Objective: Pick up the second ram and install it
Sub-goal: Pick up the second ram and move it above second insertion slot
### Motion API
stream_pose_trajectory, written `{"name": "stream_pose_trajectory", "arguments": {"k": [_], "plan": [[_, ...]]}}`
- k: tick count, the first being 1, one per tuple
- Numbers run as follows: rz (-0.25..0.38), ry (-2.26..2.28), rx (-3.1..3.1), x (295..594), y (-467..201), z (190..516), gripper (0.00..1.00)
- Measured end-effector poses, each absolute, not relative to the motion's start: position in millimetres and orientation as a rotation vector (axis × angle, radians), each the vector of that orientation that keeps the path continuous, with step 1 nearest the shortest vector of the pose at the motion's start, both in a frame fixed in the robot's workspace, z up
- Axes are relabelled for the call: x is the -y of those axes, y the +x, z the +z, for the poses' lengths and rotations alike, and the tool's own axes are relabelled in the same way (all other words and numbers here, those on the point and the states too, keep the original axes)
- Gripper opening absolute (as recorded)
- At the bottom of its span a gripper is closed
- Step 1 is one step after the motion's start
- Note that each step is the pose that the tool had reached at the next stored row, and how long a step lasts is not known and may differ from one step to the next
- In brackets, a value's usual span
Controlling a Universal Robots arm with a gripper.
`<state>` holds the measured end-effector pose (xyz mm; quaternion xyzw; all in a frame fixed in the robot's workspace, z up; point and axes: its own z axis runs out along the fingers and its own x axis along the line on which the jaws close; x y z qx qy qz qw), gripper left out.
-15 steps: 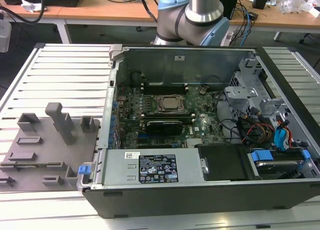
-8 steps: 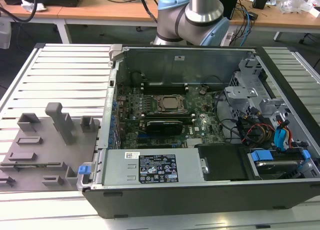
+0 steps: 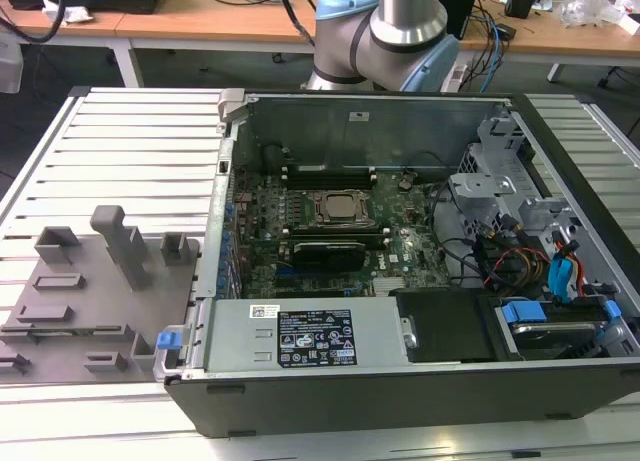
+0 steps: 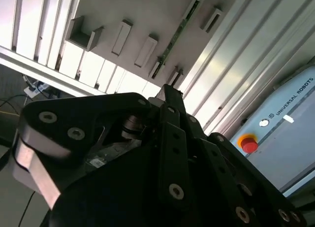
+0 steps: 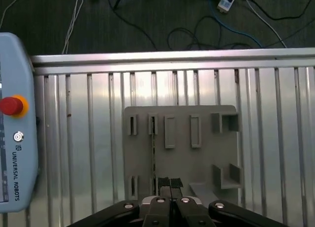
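**Gripper (image 5: 169, 182) closed and empty; second ram not yet lifted**

The gripper is seen with its jaws drawn together and nothing held between them. It is poised above the grey tray (image 5: 206, 118), apart from it, and no contact with any part is shown.

The second ram (image 5: 153, 150) is found standing on edge in a pair of the tray's slots, as a thin green strip. It is seen again in the second wrist view (image 4: 176, 36), well beyond the gripper's tip. In the first wrist view the tip is set just to one side of the strip's line rather than over it.

The tray rests on the ribbed metal table (image 3: 120, 151), on the exterior view's left of the open computer case (image 3: 400, 401). Inside the case the motherboard (image 3: 410, 246) is exposed, with the processor socket (image 3: 340, 209) near its middle and long dark slots on either side of it. Whether a stick is already seated in any slot cannot be told. The arm (image 3: 385, 31) rises behind the case.

By this showing, the task is judged to be at its very start. The ram has been neither grasped nor lifted, and nothing has been carried to the motherboard or pressed home.
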<state>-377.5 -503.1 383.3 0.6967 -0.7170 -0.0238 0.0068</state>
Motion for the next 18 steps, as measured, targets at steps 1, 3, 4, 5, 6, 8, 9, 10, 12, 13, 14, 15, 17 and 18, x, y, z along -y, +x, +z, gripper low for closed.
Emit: {"name": "stream_pose_trajectory", "arguments": {"k": [1,3,4,5,6,8,9,10,12,13,14,15,17,18], "plan": [[-0.074,2.207,2.215,503.1,-377.5,383.3,0.11],[-0.074,2.231,2.189,503.1,-377.5,383.3,0.11],[-0.074,2.243,2.177,503.1,-377.5,383.3,0.11],[-0.074,2.252,2.168,503.1,-377.5,383.3,0.11],[-0.073,2.261,2.158,503.1,-377.5,383.3,0.11],[-0.073,2.270,2.148,503.1,-377.5,383.3,0.11],[-0.073,2.271,2.147,503.1,-377.5,383.3,0.11],[-0.073,2.272,2.146,503.1,-377.5,383.3,0.11],[-0.073,2.273,2.145,503.1,-377.5,383.3,0.11],[-0.073,2.274,2.144,503.1,-377.5,383.3,0.11],[-0.073,2.274,2.143,503.1,-377.5,383.3,0.11],[-0.073,2.275,2.143,503.1,-377.5,383.3,0.11],[-0.073,2.276,2.142,503.1,-377.5,383.3,0.17],[-0.073,2.276,2.141,503.1,-377.5,383.3,0.17]]}}
